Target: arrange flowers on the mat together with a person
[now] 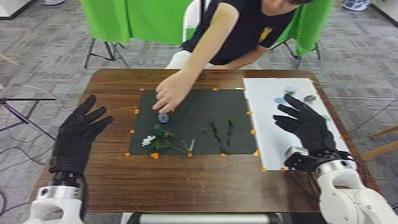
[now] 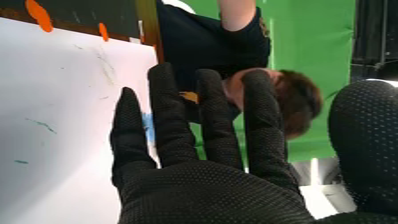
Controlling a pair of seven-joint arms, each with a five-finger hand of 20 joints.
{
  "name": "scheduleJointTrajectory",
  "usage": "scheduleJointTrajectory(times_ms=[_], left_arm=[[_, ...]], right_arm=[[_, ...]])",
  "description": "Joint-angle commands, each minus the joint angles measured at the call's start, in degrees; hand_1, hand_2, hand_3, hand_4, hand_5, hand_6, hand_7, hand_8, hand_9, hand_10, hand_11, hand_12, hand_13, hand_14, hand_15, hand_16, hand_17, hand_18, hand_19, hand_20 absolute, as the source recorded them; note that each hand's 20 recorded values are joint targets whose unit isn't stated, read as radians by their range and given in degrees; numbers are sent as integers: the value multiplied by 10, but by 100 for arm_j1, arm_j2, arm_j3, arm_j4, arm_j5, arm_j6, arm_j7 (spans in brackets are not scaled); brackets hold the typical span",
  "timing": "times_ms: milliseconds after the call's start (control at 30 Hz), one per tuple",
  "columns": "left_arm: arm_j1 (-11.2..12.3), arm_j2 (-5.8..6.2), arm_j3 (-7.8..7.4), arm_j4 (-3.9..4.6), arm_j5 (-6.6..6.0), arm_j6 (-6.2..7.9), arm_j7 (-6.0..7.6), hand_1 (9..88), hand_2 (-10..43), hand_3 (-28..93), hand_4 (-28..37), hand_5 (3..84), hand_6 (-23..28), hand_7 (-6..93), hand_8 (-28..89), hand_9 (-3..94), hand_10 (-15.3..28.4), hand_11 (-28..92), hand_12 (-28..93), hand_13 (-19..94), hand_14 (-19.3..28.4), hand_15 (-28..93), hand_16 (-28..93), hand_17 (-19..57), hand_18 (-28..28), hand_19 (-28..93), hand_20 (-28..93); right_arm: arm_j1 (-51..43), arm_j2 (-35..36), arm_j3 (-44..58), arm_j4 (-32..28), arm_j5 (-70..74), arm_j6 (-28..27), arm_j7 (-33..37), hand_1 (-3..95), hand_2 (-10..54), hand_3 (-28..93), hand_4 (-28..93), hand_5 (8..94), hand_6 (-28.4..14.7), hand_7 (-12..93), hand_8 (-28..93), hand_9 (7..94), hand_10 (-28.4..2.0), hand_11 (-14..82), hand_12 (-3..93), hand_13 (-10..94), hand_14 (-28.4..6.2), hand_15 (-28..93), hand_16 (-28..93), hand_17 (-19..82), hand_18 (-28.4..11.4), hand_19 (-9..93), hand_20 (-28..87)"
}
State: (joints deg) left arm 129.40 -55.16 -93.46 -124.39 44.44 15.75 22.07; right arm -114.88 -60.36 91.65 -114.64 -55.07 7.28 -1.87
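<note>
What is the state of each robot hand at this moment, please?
Left hand: open, holding nothing, over the table's left side.
Right hand: open, holding nothing, over the white sheet.

No txt, labels, nos. or signs legible — either view.

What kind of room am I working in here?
Probably a robotics lab or studio: green cloth hangs on stands behind the brown wooden table, black tripod legs stand at the side, and cables run over the grey carpet.
</note>
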Motion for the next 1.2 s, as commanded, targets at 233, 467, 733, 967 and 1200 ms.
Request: scheduleJointTrajectory(times_ms=[233, 467, 733, 967, 1200], left_arm=[[55, -48, -4, 2, 2, 38, -74, 229, 49, 781, -283, 348, 22, 107, -96, 331, 156, 200, 87, 246, 236, 406, -58, -100, 235, 447, 135], [65, 34, 40, 0, -57, 105, 47, 230, 49, 782, -283, 347, 22, 107, -96, 330, 158, 200, 87, 246, 235, 406, -58, -100, 234, 447, 136], [106, 108, 64, -17, -129, 176, 179, 230, 49, 783, -283, 347, 23, 107, -96, 330, 159, 201, 87, 245, 236, 406, -58, -100, 234, 447, 135], [69, 104, 44, -20, -129, 178, 172, 231, 49, 783, -283, 347, 23, 108, -96, 330, 160, 202, 86, 246, 236, 408, -58, -100, 233, 447, 135], [27, 78, 12, -36, -128, 174, 156, 231, 50, 784, -283, 347, 23, 109, -97, 330, 159, 202, 86, 246, 236, 408, -59, -100, 233, 447, 135]], right_arm=[[7, 1, 70, -31, -289, 144, 1, 179, 56, 779, -283, 395, 55, 163, -133, 433, -106, 68, 145, 362, -165, 225, 200, 24, -219, 451, 188], [309, 555, 216, -7, -904, 946, 270, 201, 48, 787, -282, 435, 54, 179, -139, 461, -132, 112, 149, 409, -164, 393, 156, 72, -232, 565, 252], [1170, 1414, -14, 439, -2639, 1821, 1599, 289, 4, 810, -271, 472, 36, 200, -146, 501, -143, 174, 148, 492, -153, 494, 114, 172, -225, 644, 262], [1705, 1827, -318, 947, -4360, 1332, 2829, 323, -27, 802, -266, 481, 36, 207, -146, 501, -138, 186, 150, 509, -137, 552, 113, 181, -242, 676, 262], [1923, 1891, -616, 1440, -5910, 517, 3268, 344, -47, 803, -259, 498, 34, 218, -150, 506, -135, 193, 149, 531, -132, 564, 104, 222, -224, 696, 248]])
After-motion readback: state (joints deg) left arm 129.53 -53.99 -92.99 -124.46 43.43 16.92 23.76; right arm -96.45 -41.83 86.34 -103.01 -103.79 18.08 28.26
